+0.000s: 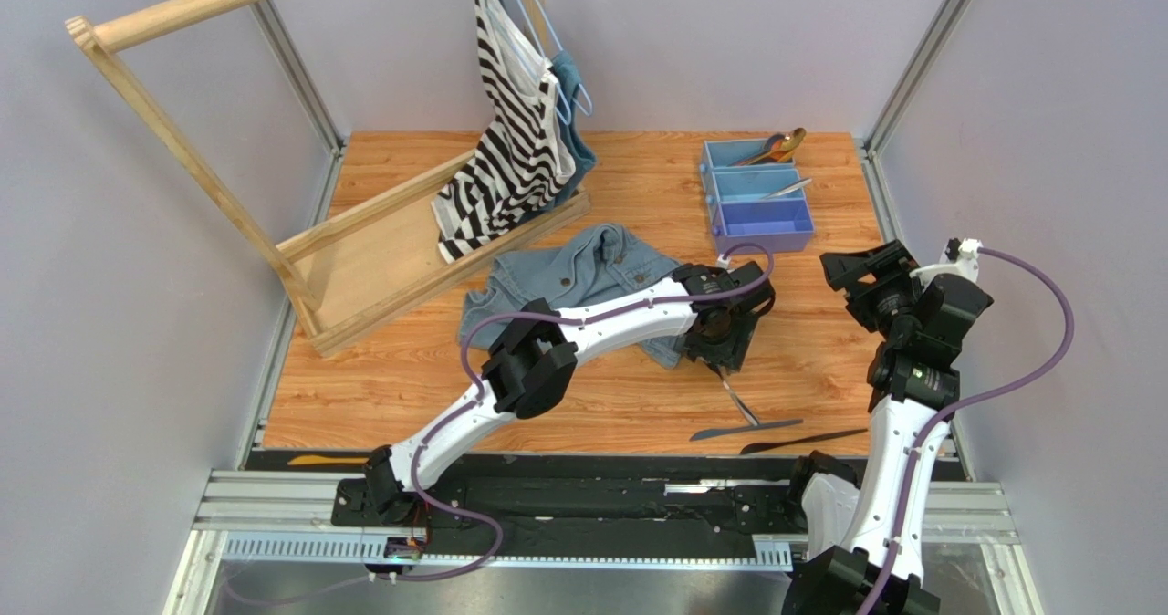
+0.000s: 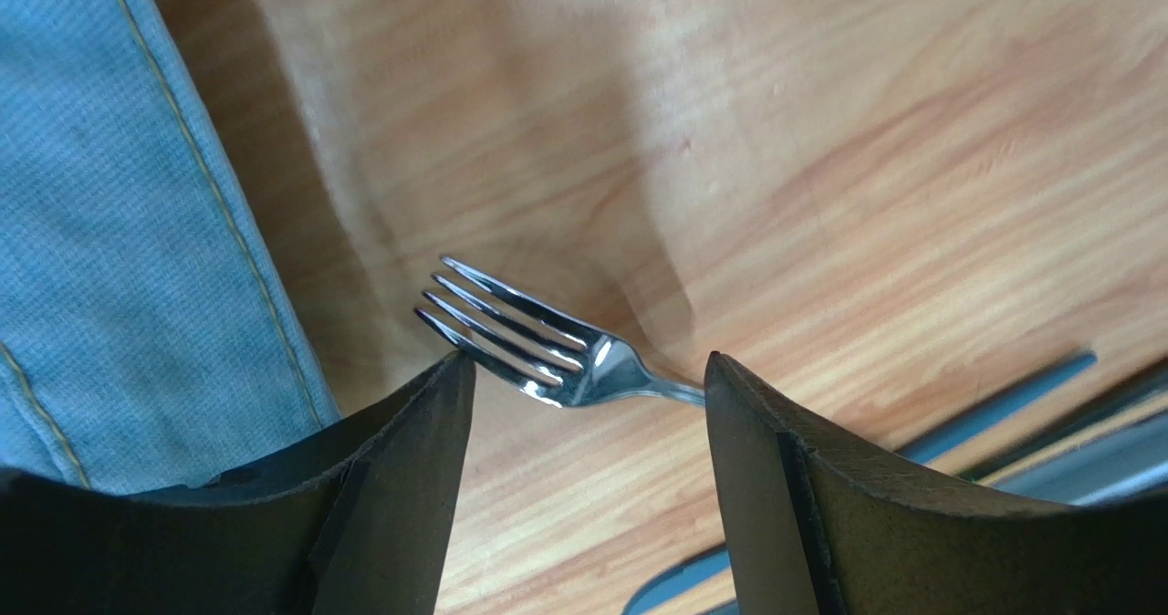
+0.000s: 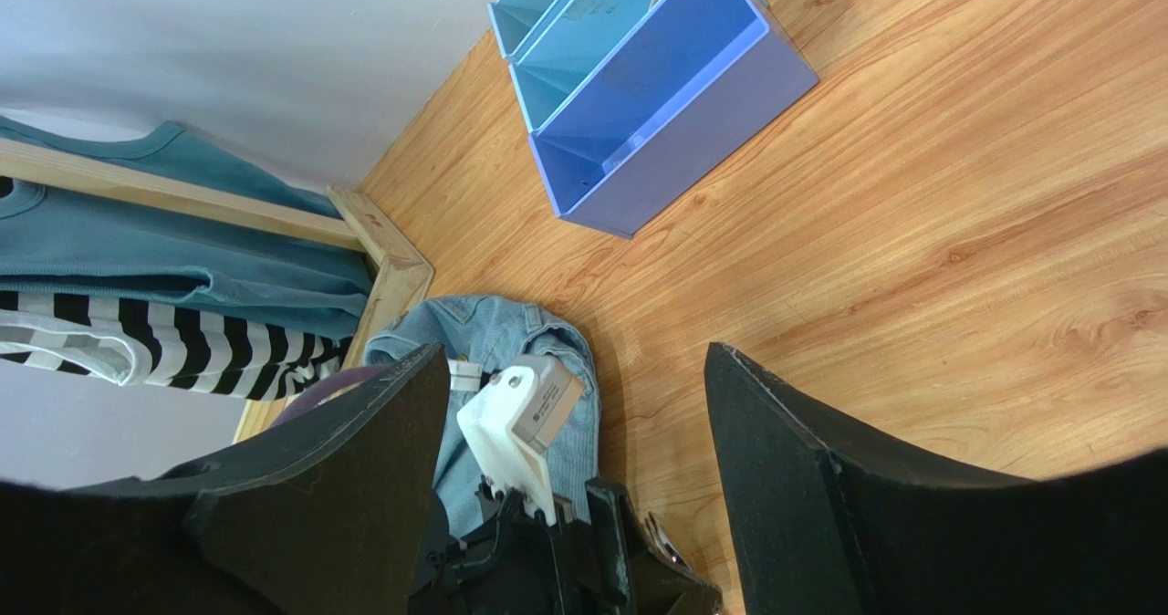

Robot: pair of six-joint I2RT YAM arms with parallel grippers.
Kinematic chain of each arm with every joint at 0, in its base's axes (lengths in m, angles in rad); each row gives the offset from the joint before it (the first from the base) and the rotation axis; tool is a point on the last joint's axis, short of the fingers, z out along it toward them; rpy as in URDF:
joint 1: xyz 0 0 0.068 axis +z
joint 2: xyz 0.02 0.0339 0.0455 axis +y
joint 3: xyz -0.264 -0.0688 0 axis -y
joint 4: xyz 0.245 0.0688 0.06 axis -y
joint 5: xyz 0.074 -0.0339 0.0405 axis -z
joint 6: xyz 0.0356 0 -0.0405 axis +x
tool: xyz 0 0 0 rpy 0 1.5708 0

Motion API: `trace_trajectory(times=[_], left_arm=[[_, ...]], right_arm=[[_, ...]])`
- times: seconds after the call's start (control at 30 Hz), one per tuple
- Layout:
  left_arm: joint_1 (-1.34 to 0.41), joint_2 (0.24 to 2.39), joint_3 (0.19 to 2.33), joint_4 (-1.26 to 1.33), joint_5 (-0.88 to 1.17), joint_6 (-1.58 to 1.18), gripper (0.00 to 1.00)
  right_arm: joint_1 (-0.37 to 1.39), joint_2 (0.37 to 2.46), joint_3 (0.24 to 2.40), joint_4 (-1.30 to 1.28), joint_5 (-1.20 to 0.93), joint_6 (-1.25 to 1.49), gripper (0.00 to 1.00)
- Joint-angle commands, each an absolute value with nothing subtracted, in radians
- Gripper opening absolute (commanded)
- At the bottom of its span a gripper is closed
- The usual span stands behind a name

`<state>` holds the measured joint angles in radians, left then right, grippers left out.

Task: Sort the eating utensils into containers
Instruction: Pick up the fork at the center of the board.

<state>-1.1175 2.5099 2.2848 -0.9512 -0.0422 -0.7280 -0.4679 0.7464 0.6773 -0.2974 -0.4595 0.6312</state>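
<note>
Fingers (image 2: 398,478) of the left gripper (image 2: 587,365) stand well apart and clamp nothing; a silver fork (image 2: 528,348) lies on the wooden table (image 2: 891,164) with its tines in the gap between them and its handle running off behind one finger, so whether that finger touches it cannot be told. This straddling pose looks like the line-up for a pinch across the fork's neck, which would leave the handle free to drop into a slot. Just beside the fork is a crumpled denim garment (image 2: 124,232), close enough that a finger could snag cloth. The right gripper (image 3: 576,358) is likewise spread wide and holds nothing; it hangs raised and turned toward the left arm, probably parked out of the way. Two dark knives (image 1: 751,430) lie near the table's front edge, close to the fork. Well apart, at the far right, sits the light blue tray (image 1: 719,194), with spoons (image 1: 782,144) in its far compartment and one silver piece (image 1: 784,188) in the middle one, which suggests sorting by type.
</note>
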Motion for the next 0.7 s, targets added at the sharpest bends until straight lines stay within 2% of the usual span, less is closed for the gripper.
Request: trace_trajectory(times=[0.0, 0.03, 0.13, 0.2, 0.23, 0.33, 0.43, 0.53, 0.67], left_arm=[[-1.121, 2.571, 2.388, -1.026, -0.113, -0.709, 0.70], [-1.120, 2.574, 2.402, -1.025, -0.123, -0.710, 0.69], [-1.111, 2.592, 2.419, -1.006, -0.101, -0.707, 0.53], [-1.103, 2.602, 2.442, -1.009, -0.087, -0.697, 0.49], [-1.101, 2.606, 2.450, -1.014, -0.074, -0.690, 0.43], [-1.091, 2.628, 2.477, -1.032, -0.049, -0.672, 0.36], [-1.088, 2.619, 2.467, -1.026, -0.035, -0.660, 0.22], [-1.085, 2.580, 2.404, -0.971, -0.022, -0.652, 0.10], [-1.075, 2.488, 2.237, -0.827, 0.050, -0.638, 0.00]], right_arm=[[-0.489, 0.723, 0.676, -0.294, -0.495, 0.617, 0.72], [-0.492, 0.719, 0.676, -0.298, -0.502, 0.617, 0.72], [-0.500, 0.715, 0.675, -0.304, -0.508, 0.614, 0.72], [-0.506, 0.710, 0.673, -0.304, -0.511, 0.612, 0.72], [-0.509, 0.713, 0.672, -0.304, -0.512, 0.612, 0.72], [-0.517, 0.715, 0.670, -0.304, -0.522, 0.612, 0.72], [-0.522, 0.718, 0.669, -0.304, -0.526, 0.611, 0.72], [-0.523, 0.718, 0.663, -0.304, -0.531, 0.611, 0.71], [-0.525, 0.715, 0.650, -0.305, -0.541, 0.612, 0.71]])
